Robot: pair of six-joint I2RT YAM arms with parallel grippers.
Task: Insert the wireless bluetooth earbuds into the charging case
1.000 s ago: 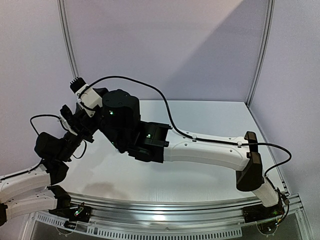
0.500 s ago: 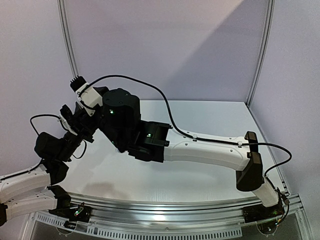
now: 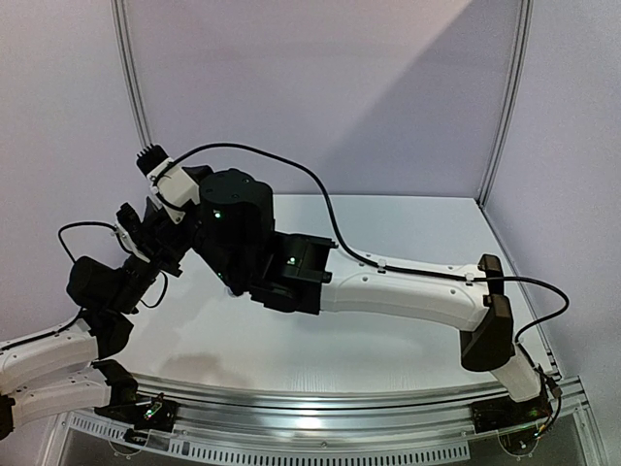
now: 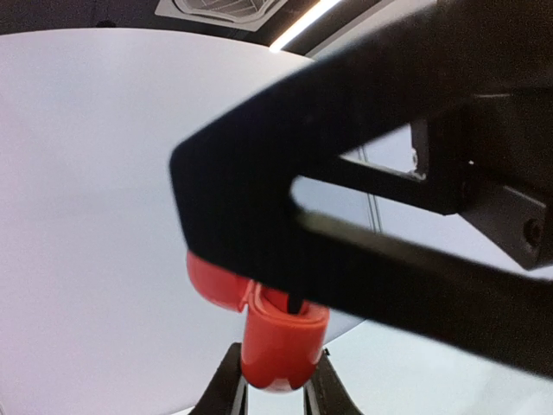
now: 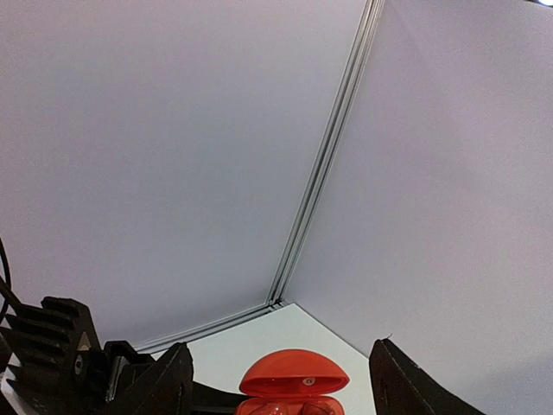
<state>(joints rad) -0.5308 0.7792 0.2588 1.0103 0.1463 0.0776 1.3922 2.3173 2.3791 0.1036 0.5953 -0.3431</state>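
A red charging case [image 4: 281, 341] stands upright with my left gripper [image 4: 275, 376] shut on its lower half, and its lid [image 4: 207, 281] is hinged open. In the right wrist view the same case [image 5: 294, 380] sits low in the middle, lid up. My right gripper [image 5: 283, 346] is open and straddles it, with one finger [image 5: 164, 380] on each side well clear of it. Glossy red shapes show inside the lower half at the frame's edge; I cannot tell whether they are the earbuds. From the top view both wrists meet at the far left [image 3: 175, 228] and hide the case.
The white table [image 3: 408, 228] runs to lilac walls that meet at a metal corner post [image 5: 324, 181]. My right arm [image 3: 408, 291] stretches across the table's middle, and a black cable [image 3: 320, 194] arches above it. Its blurred black finger [image 4: 363, 173] blocks much of the right half of the left wrist view.
My right gripper's jaws have spread a little wider and its wrist has shifted slightly. The left arm and the case have stayed still.
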